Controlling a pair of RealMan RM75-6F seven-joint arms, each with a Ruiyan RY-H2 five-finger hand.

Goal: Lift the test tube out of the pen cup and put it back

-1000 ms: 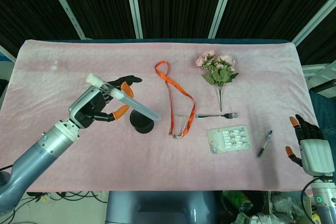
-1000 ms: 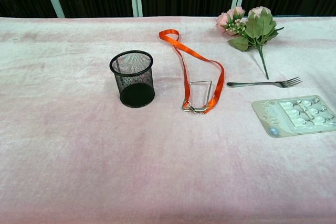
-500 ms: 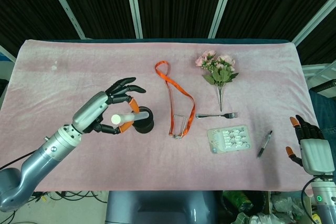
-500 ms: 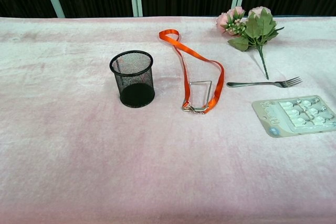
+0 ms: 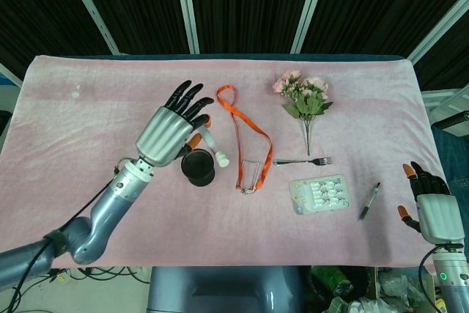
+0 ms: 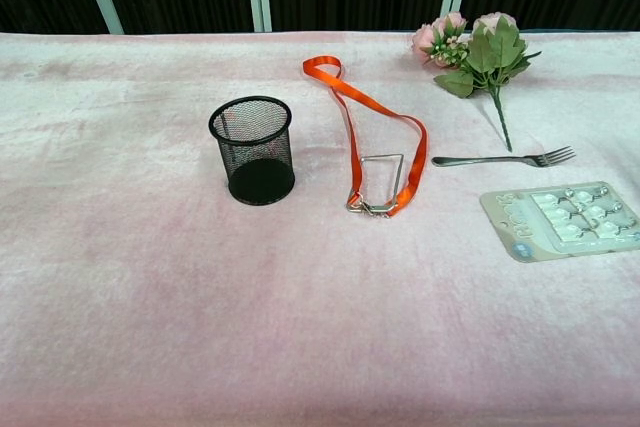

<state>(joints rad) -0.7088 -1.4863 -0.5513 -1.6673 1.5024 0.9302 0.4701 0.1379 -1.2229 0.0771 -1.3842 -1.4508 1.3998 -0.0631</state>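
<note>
Pink fuzzy cloth [image 5: 88, 86] covers the whole table, with dark slatted panels behind it. No brand names or writing I can make out anywhere; the blister pack [image 5: 320, 194] has a small blue mark on one corner in the chest view, but it's too tiny to read.

From the head view, the left arm reaches in from the near left corner, forearm angled up and to the right, with the left hand [image 5: 170, 131] raised over the pen cup [image 5: 198, 168], back of the hand facing the camera. Its dark fingers [image 5: 189, 97] are stretched out and fanned toward the far side. The test tube [image 5: 211, 144] pokes out from under the hand on the right, tilted, its white-capped end sitting just right of the cup rim. It looks like it's pinched against the orange thumb tip underneath, but the palm hides the actual contact, so I can't tell for sure whether it's gripped. The chest view shows the cup standing upright with no tube and no hand in it.

Right hand [image 5: 431, 203] hangs off the near right edge, fingers apart, holding nothing, close to a pen [image 5: 369, 200].

Also on the cloth: an orange lanyard [image 5: 245, 137] just right of the cup, a fork [image 5: 303, 160], and a bunch of pink flowers [image 5: 304, 97] further back.
</note>
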